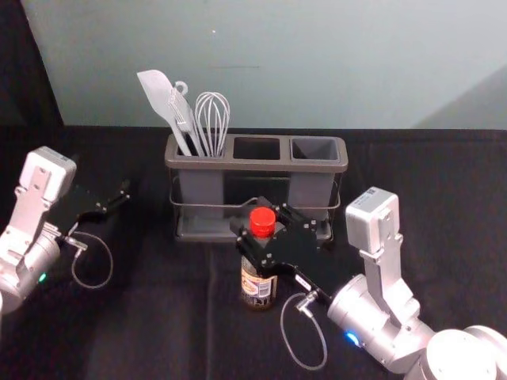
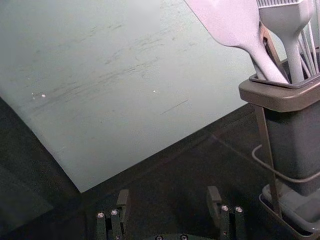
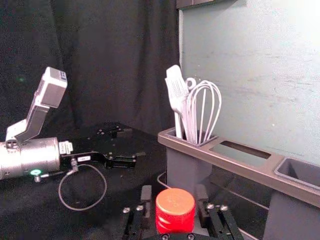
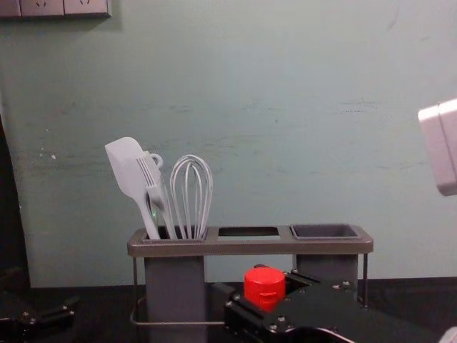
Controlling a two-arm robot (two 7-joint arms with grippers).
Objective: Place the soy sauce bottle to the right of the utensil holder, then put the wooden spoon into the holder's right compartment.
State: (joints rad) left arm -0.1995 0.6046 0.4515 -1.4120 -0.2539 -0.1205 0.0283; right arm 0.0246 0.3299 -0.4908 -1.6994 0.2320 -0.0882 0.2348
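In the head view, my right gripper (image 1: 252,214) reaches in from the right and its jaws are closing around the soy sauce bottle (image 1: 258,290) below its red cap (image 1: 262,220), with the label facing out. It is in front of the middle of the utensil holder (image 1: 238,165) — whether its base touches the black-covered desk (image 1: 158,324), I cannot tell. A spatula (image 1: 161,93), a brush-like tool (image 1: 184,120) and a whisk (image 1: 212,119) lean together in the holder's left compartment. My left gripper (image 1: 112,199) is parked over the left side of the desk. In the left wrist view, the jaws of my left gripper (image 2: 168,194) are spread wide, and one end of the holder rises beside them. In the right wrist view, my right jaws stand on either side of the bottle, the cap between them, near the holder's long rim. In the chest view, the red cap sits just lower than that rim, between the middle opening (image 4: 248,231) and the right compartment (image 4: 325,232) — my right gripper comes to it from the lower right.
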